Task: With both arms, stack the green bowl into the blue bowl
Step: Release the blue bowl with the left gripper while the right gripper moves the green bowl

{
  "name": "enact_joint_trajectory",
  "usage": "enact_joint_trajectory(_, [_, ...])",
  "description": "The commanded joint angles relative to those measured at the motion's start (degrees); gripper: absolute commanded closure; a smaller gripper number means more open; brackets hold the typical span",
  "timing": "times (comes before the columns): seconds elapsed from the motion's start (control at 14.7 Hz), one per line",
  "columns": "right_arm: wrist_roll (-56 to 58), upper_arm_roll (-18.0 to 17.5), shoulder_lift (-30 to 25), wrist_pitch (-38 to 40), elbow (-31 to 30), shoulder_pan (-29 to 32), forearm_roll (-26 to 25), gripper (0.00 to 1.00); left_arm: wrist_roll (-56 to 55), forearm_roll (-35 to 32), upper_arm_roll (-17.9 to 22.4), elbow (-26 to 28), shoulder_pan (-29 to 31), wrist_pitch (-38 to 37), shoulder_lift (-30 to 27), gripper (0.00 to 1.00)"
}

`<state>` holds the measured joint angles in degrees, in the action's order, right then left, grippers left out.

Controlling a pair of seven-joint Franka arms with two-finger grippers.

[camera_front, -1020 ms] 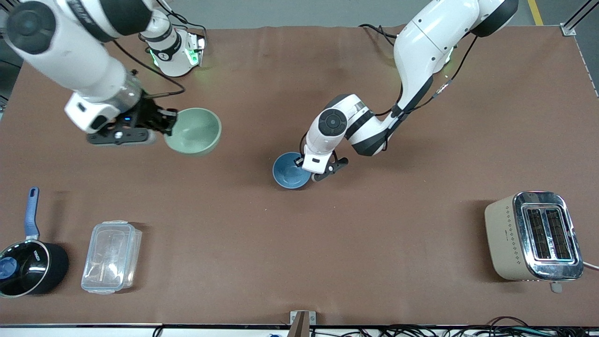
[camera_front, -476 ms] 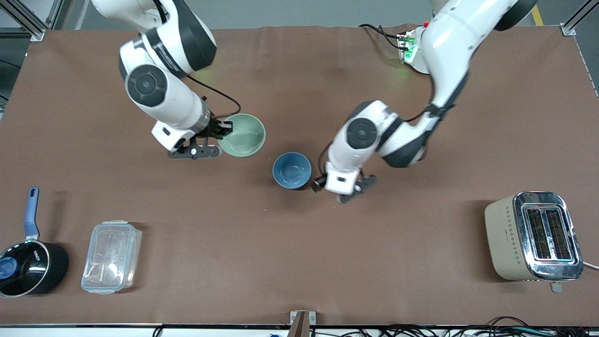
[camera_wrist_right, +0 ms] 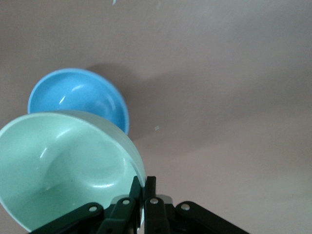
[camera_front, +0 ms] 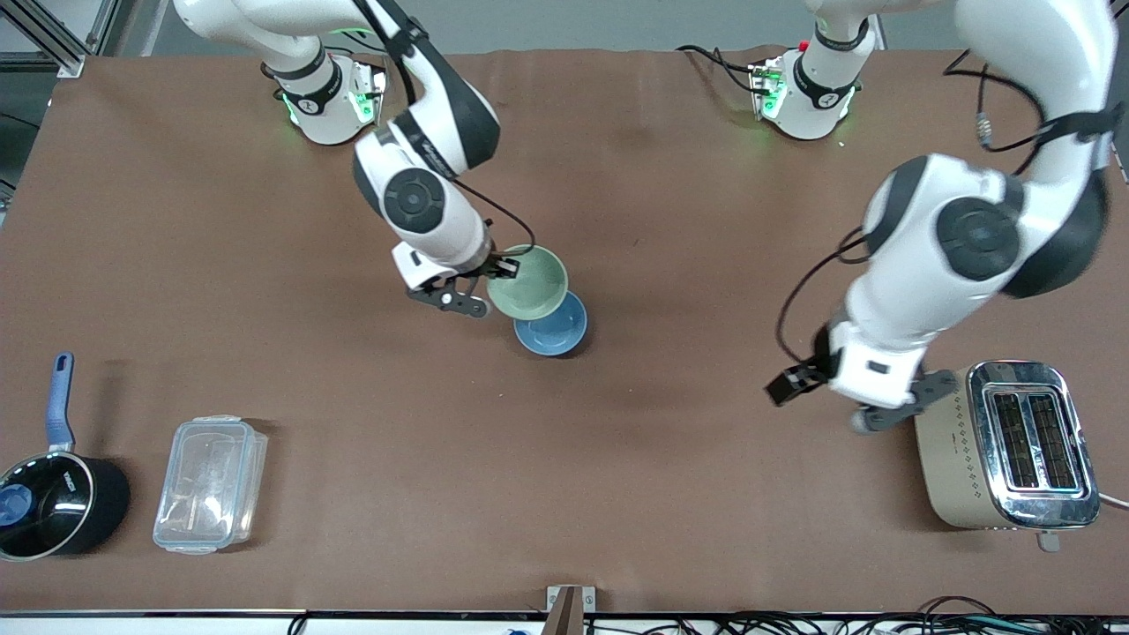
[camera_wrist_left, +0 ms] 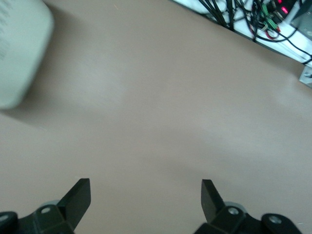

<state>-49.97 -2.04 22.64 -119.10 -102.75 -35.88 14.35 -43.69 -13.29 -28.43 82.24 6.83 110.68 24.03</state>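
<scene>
1. R pincer [camera_front: 501, 269] is pinched on the rim of the green bowl [camera_front: 527, 282], one finger inside & one outside, holding it up in the air
2. Green bowl hangs above the blue bowl [camera_front: 554, 326], overlapping the blue rim on the side toward the arm bases; it is offset, not centred. In the R wrist view the green bowl [camera_wrist_right: 68, 165] sits right at the pincer [camera_wrist_right: 143, 192] w/ the blue bowl [camera_wrist_right: 78, 100] showing past its rim
3. Blue bowl stands upright on the counter [camera_front: 670, 494], mid-counter, w/ nothing inside it
4. L pincer [camera_front: 825, 392] hangs over bare counter just beside the toaster [camera_front: 1005, 445], toward the L arm's end, well apart from both bowls. In the L wrist view its fingers [camera_wrist_left: 78, 197] are spread wide w/ nothing between them; L pincer [camera_wrist_left: 145, 197] over plain counter
5. Toward the R arm's end, near the front camera: black saucepan [camera_front: 57, 503] w/ blue handle, clear lidded box [camera_front: 210, 483] just beside it
</scene>
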Motion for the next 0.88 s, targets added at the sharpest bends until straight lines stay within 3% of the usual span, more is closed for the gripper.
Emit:
enact_joint_trajectory(0.0, [-2.31,0.54,2.05,-4.80,0.44,-1.29,6.03,0.97,10.34,-0.60,-0.48,1.17,3.96,-5.89,-6.00,0.00])
enact_joint_trajectory(0.2, [-3.46,0.63,3.37,-7.20,0.44,-2.18,6.13,0.97,20.81,1.07,0.74,1.61,5.48,-11.86,-11.88,0.00])
enact_joint_trajectory(0.27, [-3.46,0.63,3.37,-7.11,0.36,-1.57,6.13,0.97,23.28,2.12,3.18,1.79,4.60,-14.41,-13.90,0.00])
enact_joint_trajectory(0.54, [-3.46,0.80,4.25,-8.77,0.36,-0.25,6.13,0.98,37.94,8.88,19.44,5.47,-5.32,-20.14,-21.73,0.00])
enact_joint_trajectory(0.68, [-3.46,0.80,6.00,-10.45,0.44,-0.95,6.22,0.97,40.44,10.12,25.24,9.50,-9.70,-21.29,-25.85,0.00])
enact_joint_trajectory(0.82, [-3.46,0.80,6.98,-12.29,0.44,-1.74,6.22,0.97,40.53,10.91,27.11,12.67,-11.31,-21.29,-29.20,0.00])
